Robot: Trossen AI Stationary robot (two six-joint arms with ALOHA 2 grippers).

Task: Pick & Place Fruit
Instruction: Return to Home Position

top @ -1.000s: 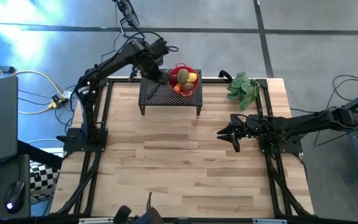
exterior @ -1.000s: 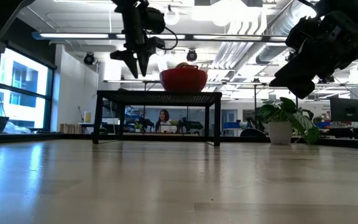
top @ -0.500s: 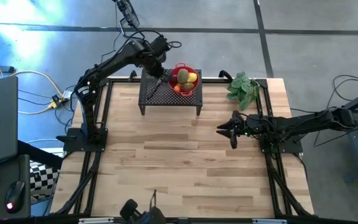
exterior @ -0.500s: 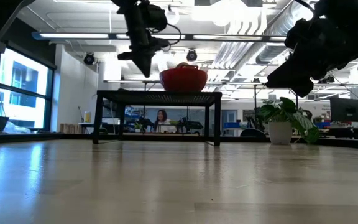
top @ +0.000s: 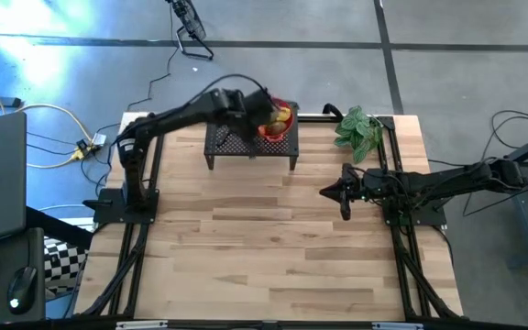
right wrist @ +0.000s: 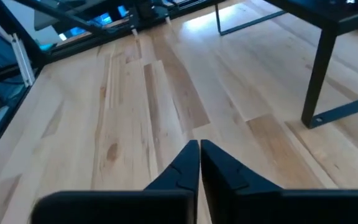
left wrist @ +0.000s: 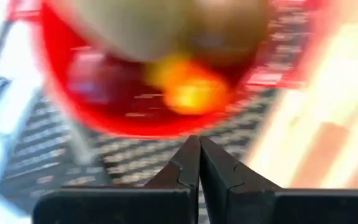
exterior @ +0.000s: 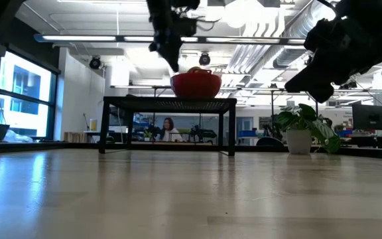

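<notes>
A red bowl (top: 283, 133) (exterior: 195, 85) (left wrist: 135, 124) stands on a black mesh stand (top: 235, 143) (exterior: 168, 103) at the table's far edge. It holds the fruit: a yellow lemon (top: 285, 114), a brown-green kiwi (left wrist: 166, 25), a small orange piece (left wrist: 188, 93) and a dark red one (left wrist: 92, 81). My left gripper (top: 262, 112) (exterior: 172, 61) (left wrist: 199, 146) is shut and hangs over the bowl's left rim, just above the fruit. My right gripper (top: 325, 192) (right wrist: 199, 146) is shut and waits above the table's right half.
A green leafy plant (top: 357, 131) (exterior: 304, 129) in a white pot sits at the far right corner. The stand's legs (right wrist: 328, 62) rise ahead of the right gripper. Bare wooden table (top: 264, 247) stretches toward the near edge. A person (exterior: 169, 126) sits in the room beyond.
My left gripper has swung from above the stand's left half toward the table's right, and now hangs over the red bowl. The bowl and fruit have stayed where they were.
</notes>
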